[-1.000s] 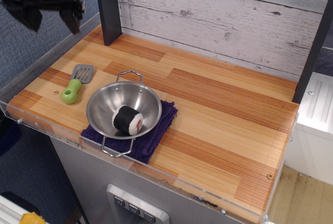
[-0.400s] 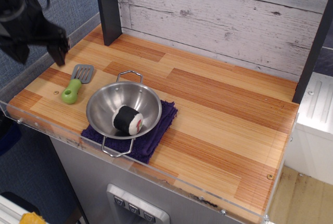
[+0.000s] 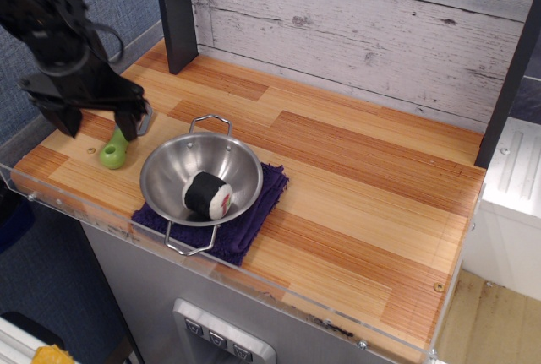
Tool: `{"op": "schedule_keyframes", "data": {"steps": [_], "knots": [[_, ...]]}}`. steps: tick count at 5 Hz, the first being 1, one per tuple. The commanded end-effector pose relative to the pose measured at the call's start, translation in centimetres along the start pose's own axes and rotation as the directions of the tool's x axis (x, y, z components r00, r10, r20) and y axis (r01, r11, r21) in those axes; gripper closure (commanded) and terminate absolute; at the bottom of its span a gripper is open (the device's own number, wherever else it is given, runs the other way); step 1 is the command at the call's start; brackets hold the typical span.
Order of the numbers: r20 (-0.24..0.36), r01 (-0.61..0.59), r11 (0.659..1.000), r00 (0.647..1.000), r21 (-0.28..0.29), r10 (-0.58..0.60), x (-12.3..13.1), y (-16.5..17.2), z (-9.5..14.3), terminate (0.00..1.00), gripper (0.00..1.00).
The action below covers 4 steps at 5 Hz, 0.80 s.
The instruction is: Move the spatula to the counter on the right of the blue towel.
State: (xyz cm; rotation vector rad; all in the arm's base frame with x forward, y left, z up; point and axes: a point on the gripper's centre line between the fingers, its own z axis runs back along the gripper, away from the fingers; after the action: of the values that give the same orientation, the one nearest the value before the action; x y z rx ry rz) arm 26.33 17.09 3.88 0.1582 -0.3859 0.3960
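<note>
The spatula (image 3: pixel 112 155) lies at the left end of the counter (image 3: pixel 363 178). Its lime-green handle shows, while its grey blade is mostly hidden behind my gripper's right finger. My black gripper (image 3: pixel 101 131) is open and low over the spatula, with its fingers (image 3: pixel 130 124) spread to either side of the upper handle. I cannot tell whether they touch it. The blue towel (image 3: pixel 256 210) lies right of the spatula near the front edge, under a steel bowl (image 3: pixel 173 170).
The bowl holds a black-and-white roll (image 3: pixel 208 195). A dark post (image 3: pixel 176 13) stands at the back left before a whitewashed plank wall (image 3: pixel 363 26). A clear acrylic rim (image 3: pixel 59 203) edges the front. A white ribbed surface (image 3: pixel 517 170) adjoins on the right.
My gripper has come down from the upper left corner and moved right, ending low over the spatula. The spatula, bowl and towel have not moved.
</note>
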Motion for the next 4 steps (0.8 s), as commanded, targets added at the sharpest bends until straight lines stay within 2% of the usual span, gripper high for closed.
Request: {"op": "schedule_keyframes", "data": {"steps": [1, 2, 3, 4], "knots": [[-0.043, 0.01, 1.0, 0.999, 0.008, -0.01, 0.29, -0.22, -0.56, 0.0, 0.0], [-0.078, 0.003, 1.0, 0.997, 0.014, -0.002, -0.07, 0.02, -1.11, 0.0, 0.0], [-0.083, -0.013, 0.999, 0.996, 0.035, 0.016, -0.22, 0.43, -1.34, 0.0, 0.0], [-0.086, -0.033, 0.999, 0.996, 0.04, 0.036, -0.47, 0.67, -1.51, 0.0, 1.0]]}}
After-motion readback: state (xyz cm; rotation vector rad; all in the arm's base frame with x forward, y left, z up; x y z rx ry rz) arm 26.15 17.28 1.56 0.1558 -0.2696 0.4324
